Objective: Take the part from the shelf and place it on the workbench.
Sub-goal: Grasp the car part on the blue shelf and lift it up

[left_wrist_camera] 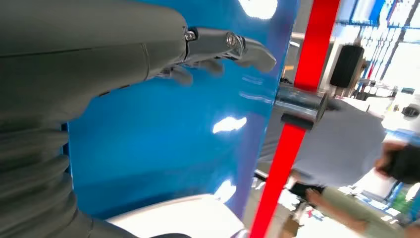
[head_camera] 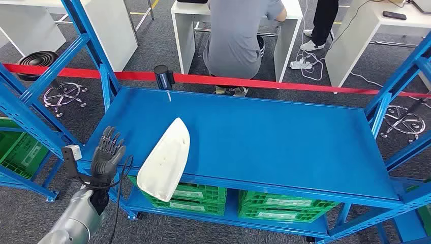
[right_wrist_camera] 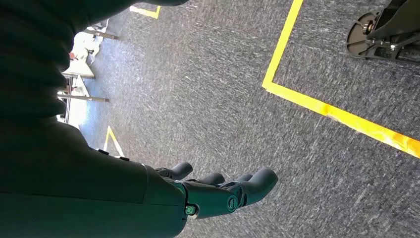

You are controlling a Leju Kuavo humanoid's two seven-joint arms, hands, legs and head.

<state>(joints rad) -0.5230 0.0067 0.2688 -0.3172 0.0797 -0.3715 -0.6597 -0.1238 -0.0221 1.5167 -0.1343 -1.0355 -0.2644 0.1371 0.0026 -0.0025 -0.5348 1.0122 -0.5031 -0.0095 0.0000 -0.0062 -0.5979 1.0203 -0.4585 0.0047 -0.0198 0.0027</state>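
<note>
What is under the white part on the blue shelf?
The white part rests on the blue shelf top, its near end overhanging the front edge. Below that end sit green crates on the lower level. The shelf surface directly beneath the part is covered.

The left hand (left_wrist_camera: 163,54) is seen with fingers (left_wrist_camera: 247,47) extended and apart over the blue shelf surface (left_wrist_camera: 163,148) — nothing is gripped. The white part (left_wrist_camera: 183,218) lies at six o'clock; a red barrier tape (left_wrist_camera: 297,124) is stretched at three o'clock — a person's grey shirt (left_wrist_camera: 346,144) beyond.
</note>
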